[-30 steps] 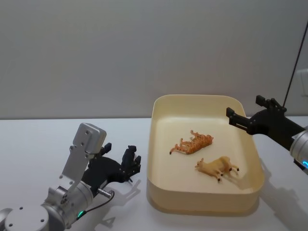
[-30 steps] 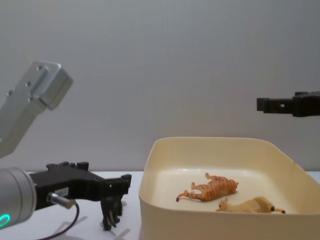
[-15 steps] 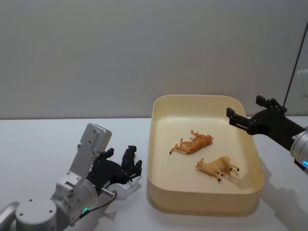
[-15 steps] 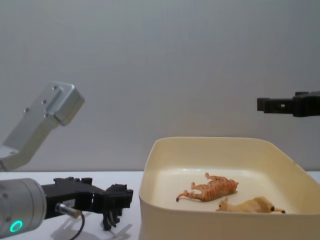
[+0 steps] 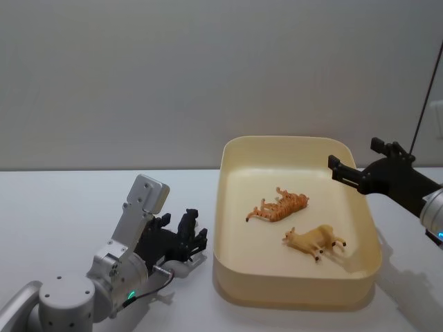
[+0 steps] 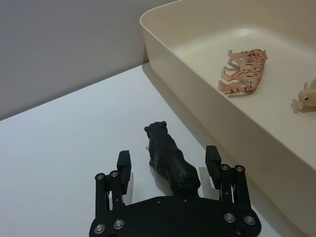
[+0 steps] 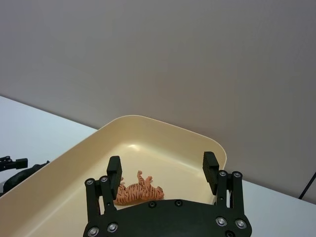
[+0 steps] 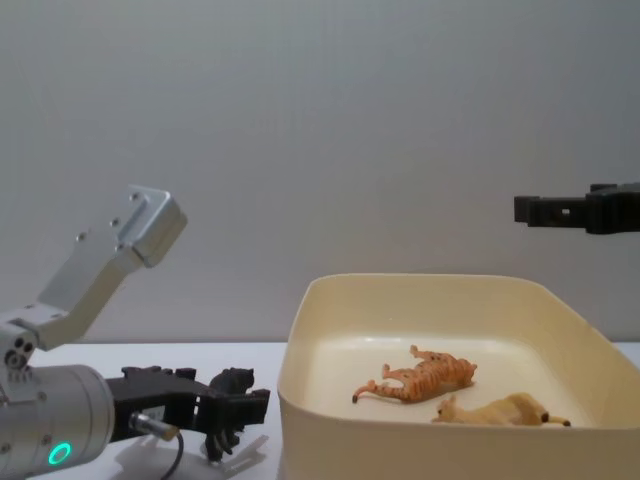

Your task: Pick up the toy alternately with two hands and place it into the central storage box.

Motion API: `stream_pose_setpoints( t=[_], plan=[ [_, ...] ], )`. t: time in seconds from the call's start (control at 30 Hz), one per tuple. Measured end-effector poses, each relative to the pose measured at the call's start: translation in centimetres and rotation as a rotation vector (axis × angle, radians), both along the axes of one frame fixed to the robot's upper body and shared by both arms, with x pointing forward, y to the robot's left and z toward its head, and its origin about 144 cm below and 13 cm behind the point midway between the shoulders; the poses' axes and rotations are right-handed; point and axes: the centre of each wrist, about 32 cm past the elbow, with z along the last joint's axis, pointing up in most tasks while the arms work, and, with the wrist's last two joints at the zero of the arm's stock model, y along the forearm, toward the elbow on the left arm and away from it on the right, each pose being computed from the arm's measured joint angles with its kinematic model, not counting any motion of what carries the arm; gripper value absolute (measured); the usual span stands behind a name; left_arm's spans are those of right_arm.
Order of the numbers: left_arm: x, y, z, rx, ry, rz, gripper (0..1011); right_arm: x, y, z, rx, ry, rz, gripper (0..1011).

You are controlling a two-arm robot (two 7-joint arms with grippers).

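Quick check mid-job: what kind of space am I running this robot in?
Likely a lab or test bench, not a home: a bare white table against a blank grey wall, with a cream storage box and toy animals such as the tiger laid out as props.

Tabletop: white, matte, flat, runs full width of head view. Meets wall in straight horizontal seam.

Wall: plain grey, unmarked, takes upper half of head view; same grey backdrop in chest view.

Thin dark cable: hangs slantwise in front of wall at far right, from top corner downward. Lower end hidden.

Pale wall fixture: at right edge, just beside cable, cut by frame; kind cannot tell.

Left wrist view: tabletop bare white, grey wall behind.
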Motion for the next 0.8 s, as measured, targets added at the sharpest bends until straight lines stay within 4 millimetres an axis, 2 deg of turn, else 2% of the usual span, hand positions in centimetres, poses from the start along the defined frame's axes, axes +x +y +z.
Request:
stream_pose_setpoints(
  t=[0.17,0.27,0.3,0.43,0.47,0.63,0.7,0.8],
  plan=[
    [0.29,-0.11,-0.11,0.001,0.004,0.001,834,0.0,0.0,0.0,0.0,0.0,0.0,1001],
    [0.44,-0.16,-0.15,0.001,0.005,0.002,743,0.0,0.0,0.0,0.0,0.0,0.0,1001],
    [0.5,-0.18,-0.18,0.001,0.006,0.003,683,0.0,0.0,0.0,0.0,0.0,0.0,1001],
    [0.62,-0.22,-0.22,0.001,0.008,0.003,603,0.0,0.0,0.0,0.0,0.0,0.0,1001],
    [0.65,-0.24,-0.23,0.002,0.008,0.003,544,0.0,0.0,0.0,0.0,0.0,0.0,1001],
    [0.71,-0.26,-0.26,0.002,0.009,0.003,381,0.0,0.0,0.0,0.0,0.0,0.0,1001],
    [0.71,-0.27,-0.26,0.002,0.009,0.003,336,0.0,0.0,0.0,0.0,0.0,0.0,1001],
    [0.67,-0.33,-0.22,0.003,0.007,0.009,331,0.0,0.0,0.0,0.0,0.0,0.0,1001]
  ],
)
